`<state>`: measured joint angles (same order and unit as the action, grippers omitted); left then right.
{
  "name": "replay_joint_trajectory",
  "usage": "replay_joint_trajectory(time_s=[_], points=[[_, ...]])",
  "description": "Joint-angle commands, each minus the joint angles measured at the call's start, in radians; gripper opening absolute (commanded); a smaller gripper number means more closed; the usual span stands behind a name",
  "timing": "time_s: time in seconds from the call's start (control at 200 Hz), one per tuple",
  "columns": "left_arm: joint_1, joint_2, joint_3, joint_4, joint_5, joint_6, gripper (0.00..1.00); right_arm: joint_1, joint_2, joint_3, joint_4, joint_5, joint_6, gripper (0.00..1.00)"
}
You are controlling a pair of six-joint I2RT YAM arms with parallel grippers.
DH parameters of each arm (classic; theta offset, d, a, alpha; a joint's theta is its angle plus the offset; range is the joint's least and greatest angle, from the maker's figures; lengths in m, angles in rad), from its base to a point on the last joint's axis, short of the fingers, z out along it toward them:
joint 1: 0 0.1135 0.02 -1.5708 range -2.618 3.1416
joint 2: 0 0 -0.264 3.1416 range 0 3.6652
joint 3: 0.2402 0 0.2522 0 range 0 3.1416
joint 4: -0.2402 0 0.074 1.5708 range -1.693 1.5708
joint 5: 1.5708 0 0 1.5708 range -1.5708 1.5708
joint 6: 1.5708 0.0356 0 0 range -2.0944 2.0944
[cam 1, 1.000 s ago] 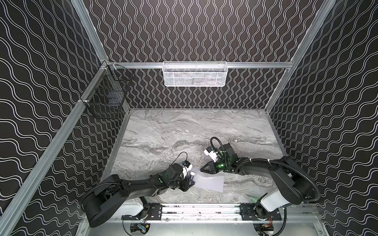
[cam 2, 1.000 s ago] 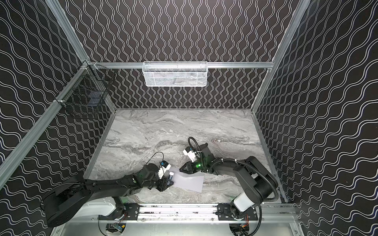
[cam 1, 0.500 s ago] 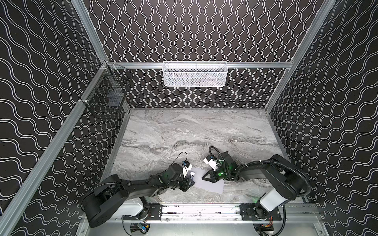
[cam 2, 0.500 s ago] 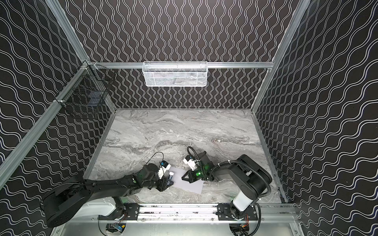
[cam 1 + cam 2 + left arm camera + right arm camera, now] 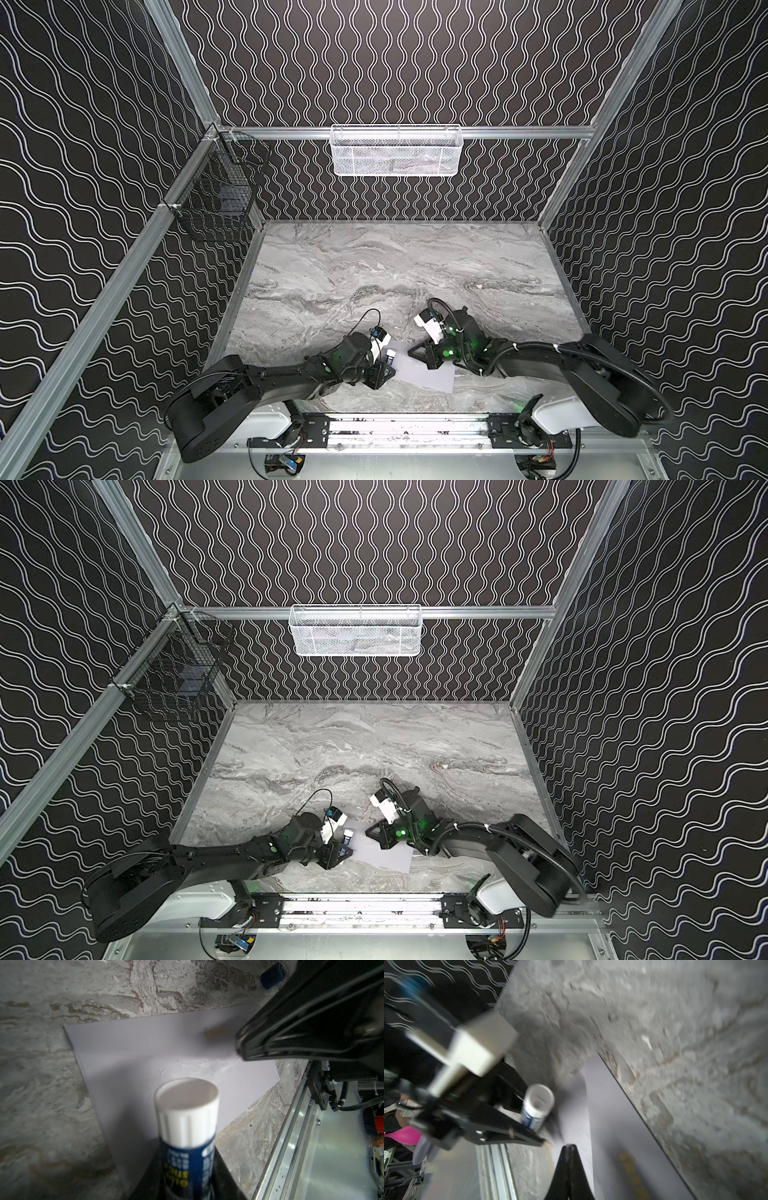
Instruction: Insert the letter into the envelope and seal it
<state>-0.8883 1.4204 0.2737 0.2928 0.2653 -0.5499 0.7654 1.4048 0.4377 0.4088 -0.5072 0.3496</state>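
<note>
Left tool reaches in low from the left in both top views and pinches a glue stick, seen there only as a tiny white and blue tube. The left wrist view brings the glue stick close: a round tube with a white ribbed end facing the camera and a dark blue label with yellow lettering, held between black fingers.

Just right of it, the envelope lies flat on the tabletop near the front rail, between the two tools. It is a plain pale lavender paper rectangle, smooth and matte, with straight edges and one faint crease across it. The left wrist view alone shows a small dark blue object on the tabletop beyond the envelope. Both wrist views show a blurred yellowish streak on the paper.

The right tool comes in from the right. The right wrist view shows its black fingers pressed together into a narrow wedge, tip low over the envelope's left half. Whether it touches the paper cannot be told.

The tabletop has a grey marbled stone pattern.

Only the top views show the containers. A black wire basket on the left wall holds a dark shape too dim to name. A white mesh basket hangs on the back rail, its contents unclear.
</note>
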Motion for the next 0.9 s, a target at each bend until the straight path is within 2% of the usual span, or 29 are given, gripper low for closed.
replay_joint_trajectory(time_s=[0.0,0.13,0.295,0.445,0.616,0.716,0.896], points=[[0.003,-0.004,-0.002,-0.030,-0.021,-0.012,0.00,0.000,-0.039,-0.001,-0.083,0.080,-0.030,0.00],[0.002,-0.020,-0.004,-0.040,-0.015,-0.016,0.00,0.006,-0.032,-0.037,-0.066,0.262,-0.066,0.00],[0.001,-0.035,-0.004,-0.047,-0.014,-0.013,0.00,0.013,0.040,-0.069,0.009,0.257,-0.043,0.00],[0.002,-0.028,-0.004,-0.037,-0.010,-0.016,0.00,0.081,0.029,-0.100,0.045,0.266,-0.035,0.00],[0.002,-0.039,-0.004,-0.043,-0.017,-0.014,0.00,0.139,0.069,-0.129,0.070,0.361,-0.050,0.00],[0.002,-0.040,-0.002,-0.046,-0.015,-0.014,0.00,0.182,0.113,-0.126,0.057,0.450,-0.043,0.00],[0.002,-0.055,-0.002,-0.060,-0.021,-0.016,0.00,0.303,0.100,-0.148,0.060,0.618,-0.051,0.00]])
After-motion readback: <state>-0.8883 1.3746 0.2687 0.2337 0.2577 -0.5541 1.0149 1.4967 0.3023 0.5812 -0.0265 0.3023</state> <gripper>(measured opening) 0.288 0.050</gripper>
